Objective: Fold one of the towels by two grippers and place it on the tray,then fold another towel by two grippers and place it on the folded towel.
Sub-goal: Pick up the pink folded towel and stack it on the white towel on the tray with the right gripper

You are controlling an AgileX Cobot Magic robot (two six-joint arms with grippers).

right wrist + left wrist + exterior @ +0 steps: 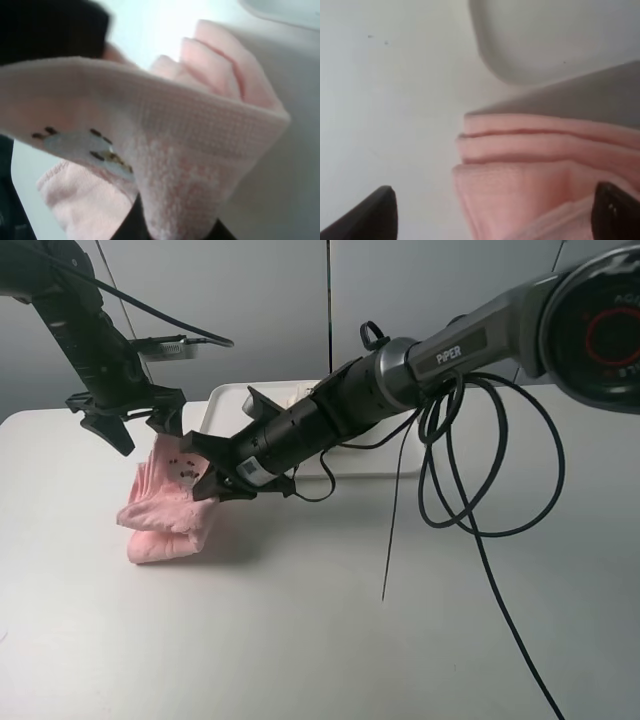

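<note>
1. High view: right gripper (222, 480) clamped on pink towel (160, 520), on the worktop (300, 640) beside the tray (225, 400). One-sided lift could unfold it. Arm reads "PiPER".
2. Left wrist: left gripper (490, 212) jaws apart, towel unheld.
3. Right wrist: thin pinch, may slip. Label (82, 147) unreadable.

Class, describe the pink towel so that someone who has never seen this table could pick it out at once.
Start at the white table and find the white tray at its far edge. Just in front of the tray, towards the left, lies the pink towel, bunched in folds, one edge lifted and pinched by the right gripper. It is the only pink, soft thing there; the left gripper hangs open above it.
</note>
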